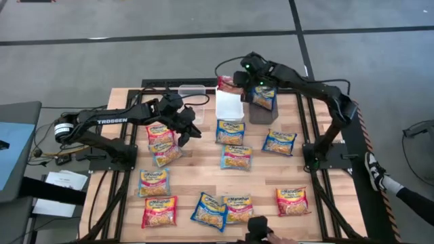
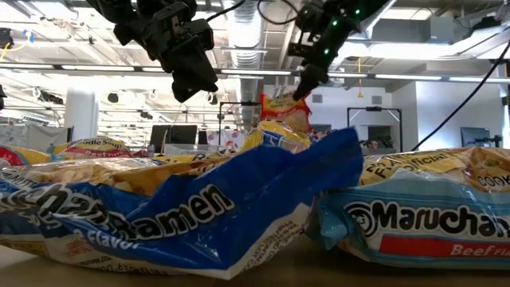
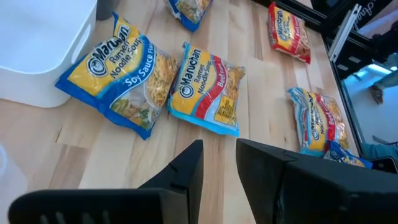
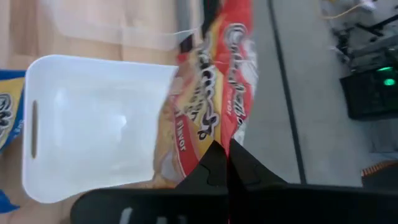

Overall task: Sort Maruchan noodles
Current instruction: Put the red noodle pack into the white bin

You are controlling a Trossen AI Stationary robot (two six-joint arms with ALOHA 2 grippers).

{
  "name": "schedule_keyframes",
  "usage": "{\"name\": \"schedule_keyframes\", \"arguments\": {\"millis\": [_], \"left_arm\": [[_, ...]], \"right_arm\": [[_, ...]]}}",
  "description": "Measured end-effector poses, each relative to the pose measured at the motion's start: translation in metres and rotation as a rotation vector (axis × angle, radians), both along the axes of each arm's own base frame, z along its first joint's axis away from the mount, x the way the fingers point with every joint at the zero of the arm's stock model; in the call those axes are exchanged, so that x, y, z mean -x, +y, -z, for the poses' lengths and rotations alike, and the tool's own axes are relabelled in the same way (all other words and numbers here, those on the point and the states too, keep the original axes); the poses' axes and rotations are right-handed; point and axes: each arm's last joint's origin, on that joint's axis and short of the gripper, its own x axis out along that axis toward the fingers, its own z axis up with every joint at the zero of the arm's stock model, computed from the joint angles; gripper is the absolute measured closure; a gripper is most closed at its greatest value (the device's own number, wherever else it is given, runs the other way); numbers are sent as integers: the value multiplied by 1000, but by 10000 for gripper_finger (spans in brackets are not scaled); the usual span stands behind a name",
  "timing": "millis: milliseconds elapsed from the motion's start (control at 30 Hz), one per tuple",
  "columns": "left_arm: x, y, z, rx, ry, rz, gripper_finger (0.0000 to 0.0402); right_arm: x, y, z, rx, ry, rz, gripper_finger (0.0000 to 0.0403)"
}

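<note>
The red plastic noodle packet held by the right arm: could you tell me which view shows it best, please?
The right wrist view: the red plastic noodle packet is large in mid-frame, pinched between the right gripper's fingers beside the white plastic bin. The high view shows it small; the low view, distant and hanging; the left wrist view, not at all.

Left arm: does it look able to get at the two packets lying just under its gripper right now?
Probably yes. The left gripper hovers empty, fingers slightly apart, right beside the red packet and the overlapping packet. Nothing lies over them; the right gripper holds a red packet far off by the white bin.
</note>
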Motion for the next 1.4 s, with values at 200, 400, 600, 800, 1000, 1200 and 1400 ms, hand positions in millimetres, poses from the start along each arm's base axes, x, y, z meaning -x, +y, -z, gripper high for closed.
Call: {"name": "schedule_keyframes", "arguments": {"millis": [200, 400, 600, 800, 1000, 1200, 1400], "left_arm": [[0, 0, 0, 0, 2, -1, 319], [0, 0, 0, 2, 2, 1, 320], [0, 0, 0, -3, 2, 0, 320], [0, 0, 0, -4, 3, -1, 320], [0, 0, 0, -9, 3, 0, 320], [0, 0, 0, -8, 3, 0, 320], [0, 1, 1, 9, 13, -43, 320]], "right_arm": [[-18, -10, 33, -24, 60, 64, 399], [-26, -15, 53, -25, 112, 128, 399], [-27, -20, 58, -74, 38, 238, 400], [-27, -21, 57, -95, -3, 317, 399], [-35, -23, 76, -94, 42, 312, 398], [-38, -27, 88, -76, 83, 338, 397], [-38, -27, 88, -75, 81, 337, 382]]}}
